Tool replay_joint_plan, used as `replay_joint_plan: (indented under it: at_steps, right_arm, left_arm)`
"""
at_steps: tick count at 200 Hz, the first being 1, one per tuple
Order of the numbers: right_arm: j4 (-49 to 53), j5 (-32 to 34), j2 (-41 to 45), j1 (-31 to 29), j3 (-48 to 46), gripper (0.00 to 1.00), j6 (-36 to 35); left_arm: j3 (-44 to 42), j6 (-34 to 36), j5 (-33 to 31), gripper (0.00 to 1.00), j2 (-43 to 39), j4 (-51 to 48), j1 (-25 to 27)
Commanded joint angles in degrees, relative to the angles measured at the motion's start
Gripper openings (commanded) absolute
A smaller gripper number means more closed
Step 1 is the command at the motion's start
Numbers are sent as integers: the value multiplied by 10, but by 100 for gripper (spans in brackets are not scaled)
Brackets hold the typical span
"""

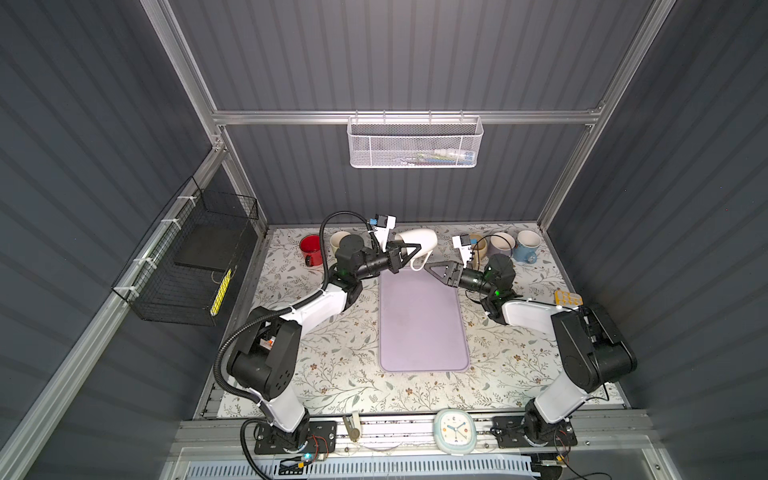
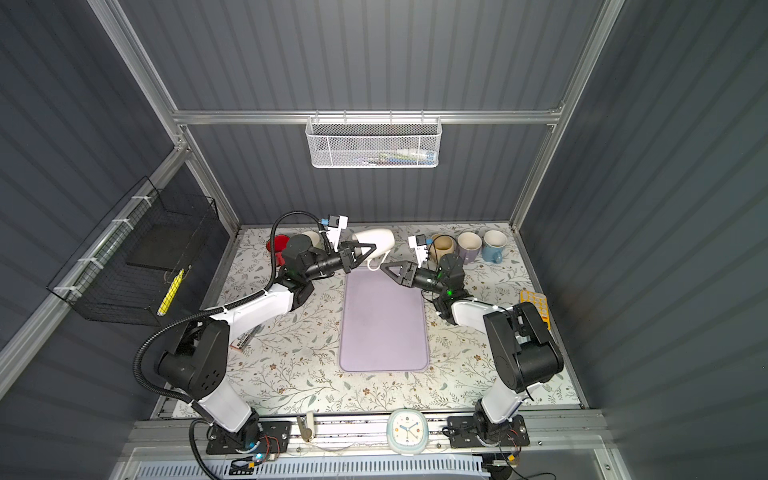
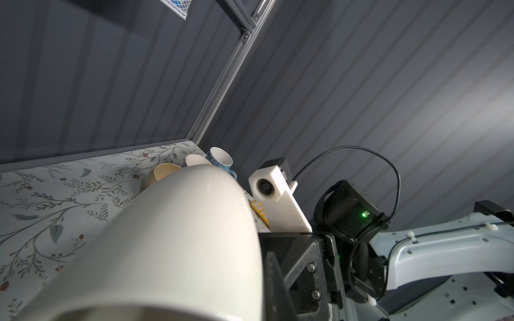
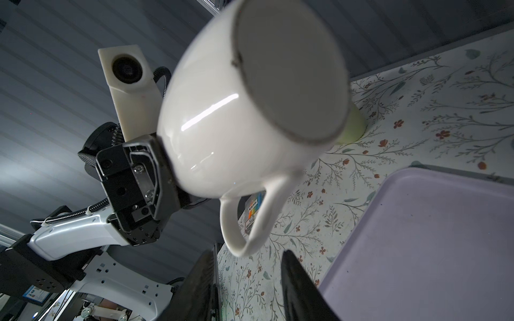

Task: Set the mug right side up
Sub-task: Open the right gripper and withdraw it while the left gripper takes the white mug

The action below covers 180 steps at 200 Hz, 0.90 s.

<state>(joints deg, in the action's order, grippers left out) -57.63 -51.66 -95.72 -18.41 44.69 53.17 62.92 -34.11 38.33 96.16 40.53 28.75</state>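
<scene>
A white mug [image 1: 419, 240] [image 2: 376, 238] hangs on its side in the air over the far end of the lilac mat [image 1: 422, 324]. Its mouth points toward my left gripper [image 1: 409, 250] [image 2: 365, 250], which is shut on the mug's rim. In the right wrist view the mug's flat base [image 4: 289, 75] faces the camera and the handle [image 4: 250, 222] hangs down. My right gripper [image 1: 432, 269] [image 4: 250, 289] is open just below the handle. The loop's low end sits at its fingertips [image 4: 300, 286] without touching. In the left wrist view the mug [image 3: 180, 236] fills the lower left and middle of the frame and hides one finger.
Upright mugs line the back edge: red [image 1: 311, 249] and cream [image 1: 338, 240] on the left, tan [image 1: 478, 245], lavender [image 1: 500, 243] and blue [image 1: 527, 246] on the right. A yellow tray [image 1: 567, 297] lies at the right edge. A clock [image 1: 454, 430] sits on the front rail.
</scene>
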Motion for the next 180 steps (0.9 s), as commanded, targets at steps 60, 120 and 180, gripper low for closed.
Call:
replay_joint_plan:
  at_steps: [60, 120, 180]
  right_arm:
    - [-28, -3, -14, 5, -17, 44, 4]
    - [-23, -2, -18, 6, -21, 44, -1]
    - [-8, -3, -20, 7, -21, 44, -8]
  left_arm:
    - [84, 153, -52, 0, -55, -222, -5]
    - [173, 241, -107, 0, -41, -405, -8]
    - [323, 316, -190, 0, 9, -597, -11]
